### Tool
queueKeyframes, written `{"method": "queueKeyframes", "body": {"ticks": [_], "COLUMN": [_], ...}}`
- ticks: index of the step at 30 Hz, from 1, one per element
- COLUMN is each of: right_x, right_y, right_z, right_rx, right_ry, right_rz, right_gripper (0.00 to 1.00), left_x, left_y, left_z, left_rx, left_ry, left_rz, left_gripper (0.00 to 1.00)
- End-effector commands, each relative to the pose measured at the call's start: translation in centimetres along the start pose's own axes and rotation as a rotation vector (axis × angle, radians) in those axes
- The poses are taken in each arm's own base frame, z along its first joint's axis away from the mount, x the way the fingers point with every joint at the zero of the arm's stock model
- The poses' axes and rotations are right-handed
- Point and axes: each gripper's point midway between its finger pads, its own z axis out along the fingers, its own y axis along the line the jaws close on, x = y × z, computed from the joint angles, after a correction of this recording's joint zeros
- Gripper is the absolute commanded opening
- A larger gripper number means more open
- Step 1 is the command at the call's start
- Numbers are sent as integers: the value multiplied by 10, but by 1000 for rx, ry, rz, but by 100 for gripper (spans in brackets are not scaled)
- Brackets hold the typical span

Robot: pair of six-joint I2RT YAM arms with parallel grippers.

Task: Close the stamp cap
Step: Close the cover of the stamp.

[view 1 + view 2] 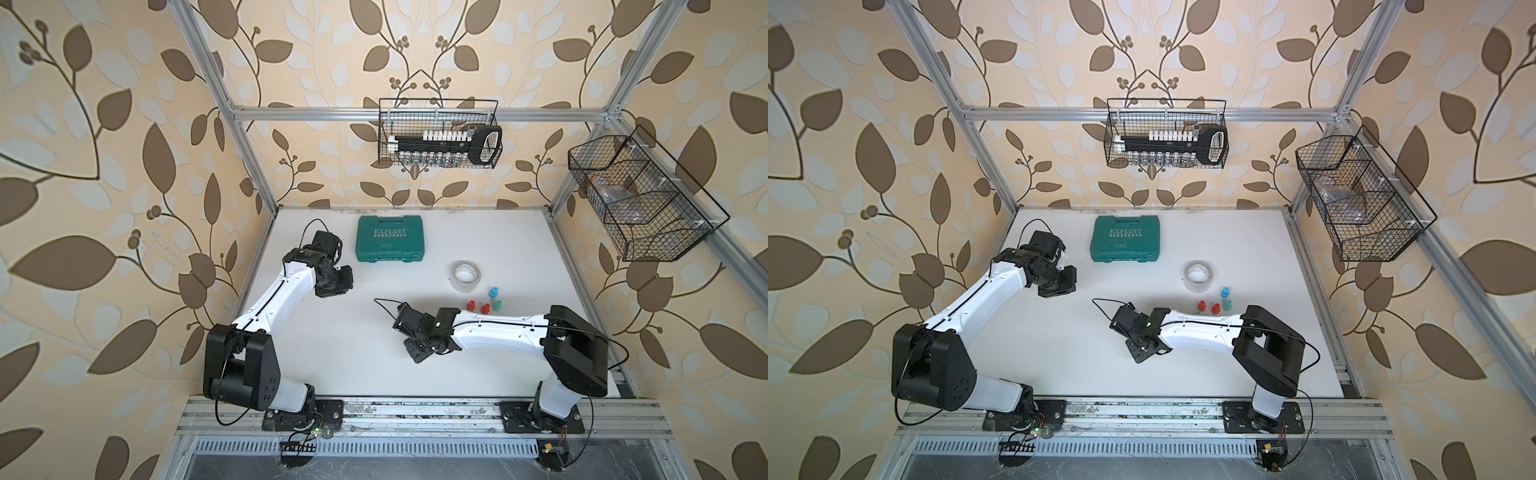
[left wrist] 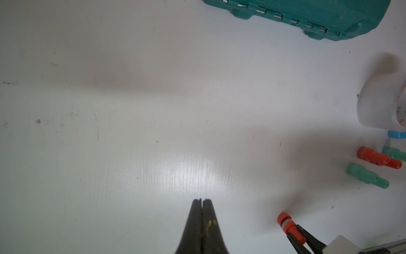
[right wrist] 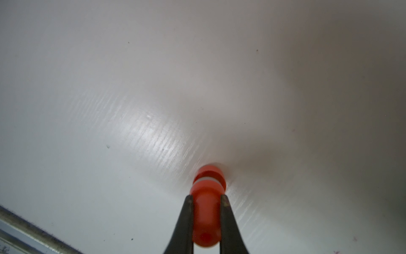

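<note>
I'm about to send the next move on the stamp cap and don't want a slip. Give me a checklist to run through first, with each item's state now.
1. Grip: the right gripper clamps the red stamp by its body: ok.
2. Seating: the cap fully home: not ok; a pale band shows between it and the body.
3. Contact: cap end on the table: cannot tell.
4. Helper: the left gripper shut, empty, apart from the stamp: ok.
5. Clearance: the other stamps beside the tape roll stand away from the held one: ok.
</note>
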Motion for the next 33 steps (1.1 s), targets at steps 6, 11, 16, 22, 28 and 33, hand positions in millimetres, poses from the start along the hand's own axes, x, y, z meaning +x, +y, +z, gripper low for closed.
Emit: {"method": "queueKeyframes", "body": {"ticks": [6, 11, 16, 22, 28, 33], "right_x": [3, 4, 6, 10, 5, -4], "right_y": [-3, 6, 12, 4, -4, -2], "right_z": [0, 2, 3, 2, -3, -4], "right_rx": [16, -28, -60, -20, 14, 22], "right_ry": [-3, 11, 25, 33, -6, -27], "right_rz": [8, -14, -25, -13, -1, -15], "right_gripper": [0, 0, 0, 0, 0, 0], "left_x": [-2, -2, -2, -2, -2, -1], "left_y": [-2, -2, -2, -2, -2, -1], "left_z": [-4, -4, -4, -3, -4, -3], "left_rx": [10, 12, 11, 9, 10, 8], "left_ry": [1, 0, 0, 1, -1, 2], "left_rz": [21, 21, 20, 20, 21, 20], "left_gripper": [4, 4, 4, 4, 4, 4]}}
